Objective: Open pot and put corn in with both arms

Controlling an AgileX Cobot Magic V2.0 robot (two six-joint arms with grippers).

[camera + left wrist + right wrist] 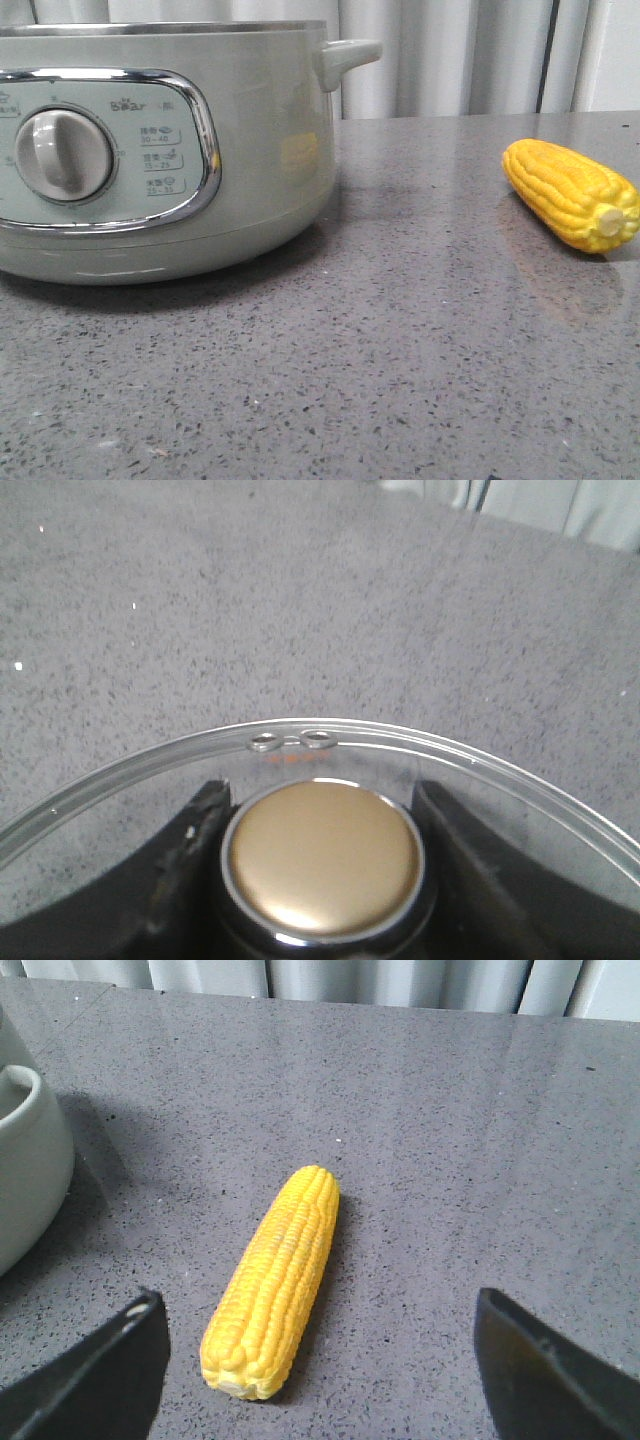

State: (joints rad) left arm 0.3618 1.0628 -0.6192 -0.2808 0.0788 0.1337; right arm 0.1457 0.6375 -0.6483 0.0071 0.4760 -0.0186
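The pale green pot (260, 150) stands at the left of the front view with no lid on its steel rim; its edge shows in the right wrist view (25, 1160). My left gripper (320, 815) is shut on the gold knob (322, 855) of a clear glass lid (450, 750), holding it over bare grey tabletop. The yellow corn (575, 195) lies on the table to the right of the pot. My right gripper (318, 1310) is open above the corn (275, 1280), whose stub end lies between the fingers, nearer one of them. Neither gripper shows in the front view.
The grey speckled tabletop (400, 350) spreads between the pot and the corn. The pot's stubby side handle (350, 55) sticks out toward the corn side. A pale curtain (450, 50) hangs behind the table.
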